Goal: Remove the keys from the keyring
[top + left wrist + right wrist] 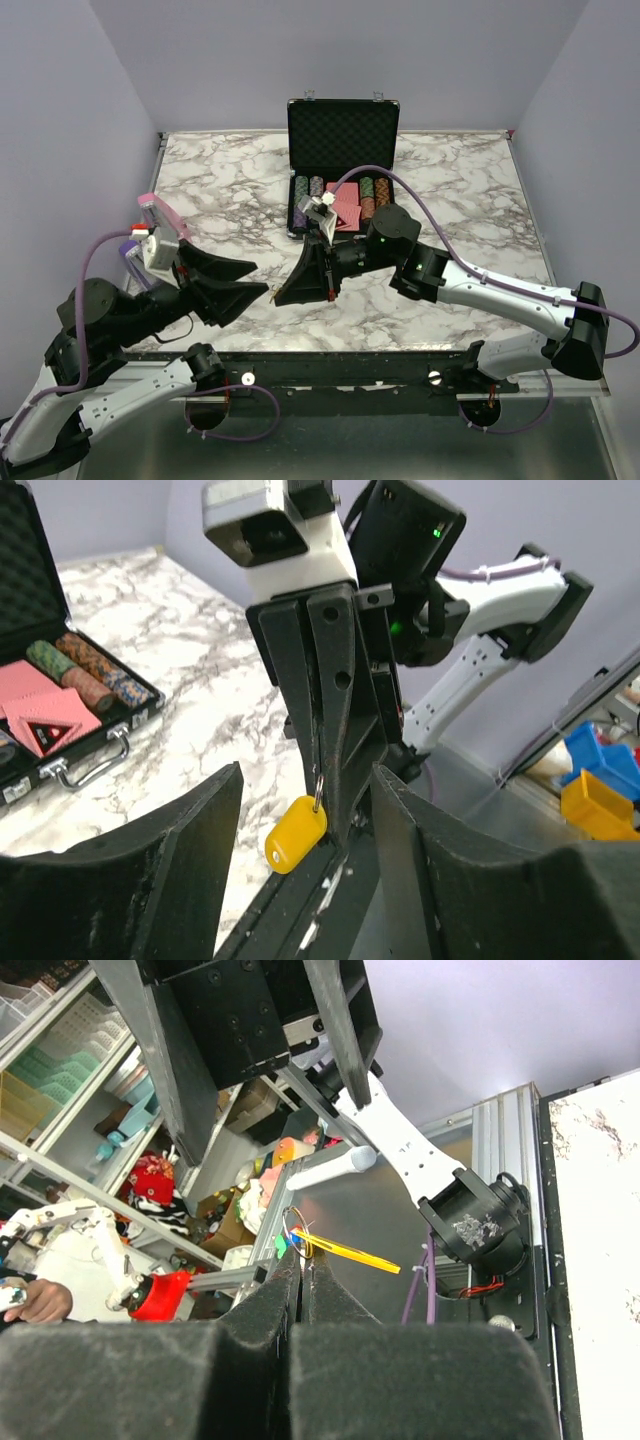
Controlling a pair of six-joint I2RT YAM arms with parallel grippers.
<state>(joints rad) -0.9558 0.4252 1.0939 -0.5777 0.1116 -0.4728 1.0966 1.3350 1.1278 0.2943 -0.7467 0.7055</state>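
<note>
My right gripper (277, 296) is shut on the keyring, pinching its thin silver ring (298, 1230) at the fingertips (286, 1278). The yellow tag (296, 833) hangs from the ring below the right fingers (335, 760). In the right wrist view the tag (352, 1252) shows edge-on, sticking out to the right. My left gripper (259, 278) is open and empty, its two fingers (190, 850) spread on either side of the right fingertips and the tag without touching them. No keys show in any view.
The open black chip case (343, 140) with chips and cards stands at the table's back middle, its silver handle (88, 763) toward me. Both grippers meet above the table's front edge (340, 352). A pink-topped box (158, 215) sits at the left edge.
</note>
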